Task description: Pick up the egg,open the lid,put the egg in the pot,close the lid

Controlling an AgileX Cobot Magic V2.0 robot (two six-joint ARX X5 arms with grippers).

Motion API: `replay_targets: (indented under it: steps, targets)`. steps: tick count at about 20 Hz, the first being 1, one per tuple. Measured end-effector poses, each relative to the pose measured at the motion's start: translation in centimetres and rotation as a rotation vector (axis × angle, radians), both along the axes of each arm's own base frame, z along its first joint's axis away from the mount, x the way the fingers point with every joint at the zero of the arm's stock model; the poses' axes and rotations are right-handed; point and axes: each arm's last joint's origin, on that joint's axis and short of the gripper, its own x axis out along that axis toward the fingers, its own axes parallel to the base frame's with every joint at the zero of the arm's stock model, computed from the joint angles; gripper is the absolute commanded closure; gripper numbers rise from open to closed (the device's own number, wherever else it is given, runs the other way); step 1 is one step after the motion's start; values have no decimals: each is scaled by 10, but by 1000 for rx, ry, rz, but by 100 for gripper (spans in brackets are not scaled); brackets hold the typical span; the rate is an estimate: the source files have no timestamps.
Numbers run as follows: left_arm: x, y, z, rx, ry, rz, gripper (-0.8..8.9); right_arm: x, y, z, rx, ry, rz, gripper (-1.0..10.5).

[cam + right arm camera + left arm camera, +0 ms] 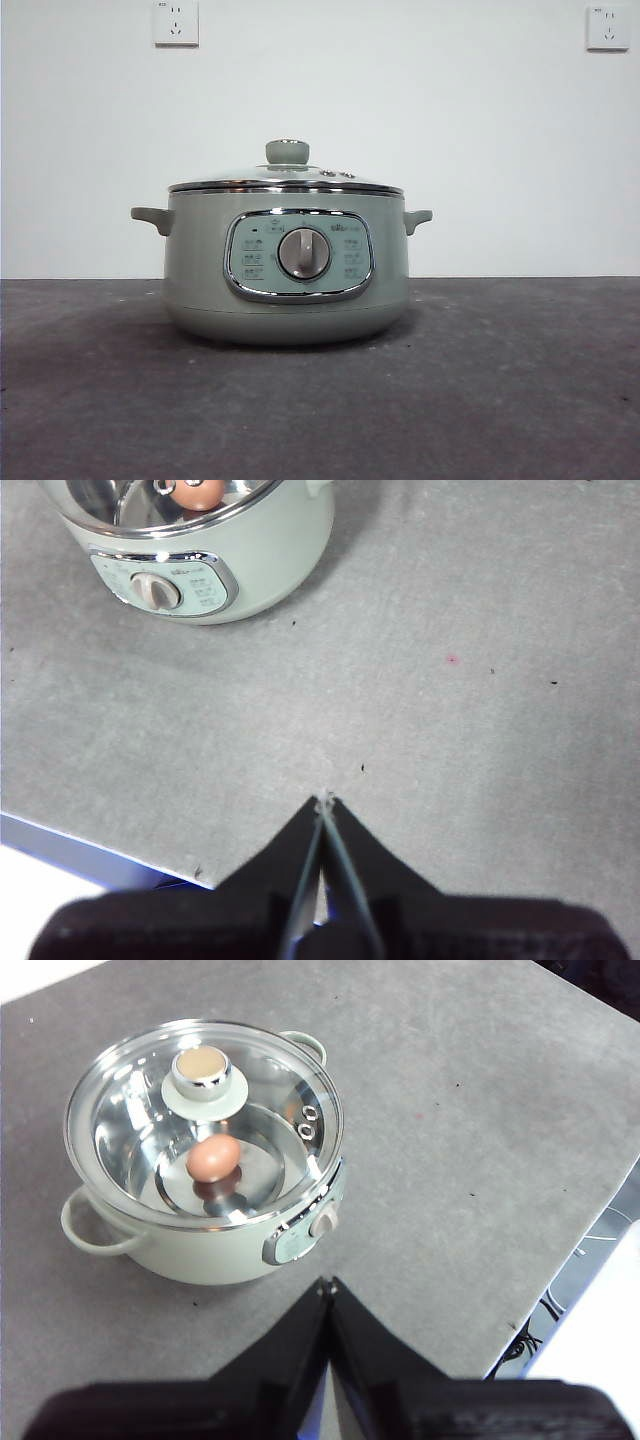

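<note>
The sage-green pot (pixel 286 270) stands in the middle of the grey table, dial facing the front view. The glass lid (pixel 286 180) with its green knob (pixel 287 152) sits closed on it. In the left wrist view the egg (pixel 213 1159) lies inside the pot (pixel 215 1255) under the lid (pixel 130 1130). It also shows through the lid in the right wrist view (pixel 200 493). My left gripper (pixel 327 1287) is shut and empty, held apart from the pot. My right gripper (pixel 324 802) is shut and empty, above bare table away from the pot (pixel 260 560).
The grey table (pixel 520 390) runs to a white wall with two sockets (pixel 176 22). The table's edge shows near my left gripper (pixel 560 1280) and near my right gripper (pixel 90 845).
</note>
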Motion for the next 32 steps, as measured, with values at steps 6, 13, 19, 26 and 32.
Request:
replay_targets:
  steps: [6,13,19,26,32]
  targets:
    - [9,-1,12,-42,-160,1,817,0,0,0,0,0,0,945]
    - [1,34,27,-18,-566,166,817,0,0,0,0,0,0,945]
    - [-19,55,-49,2,-805,338,817,0,0,0,0,0,0,945]
    - [-22,59,-205,8,-684,378,817,0,0,0,-1,0,0,945]
    - [-28,59,-263,-41,-619,407,817,0,0,0,0,0,0,945]
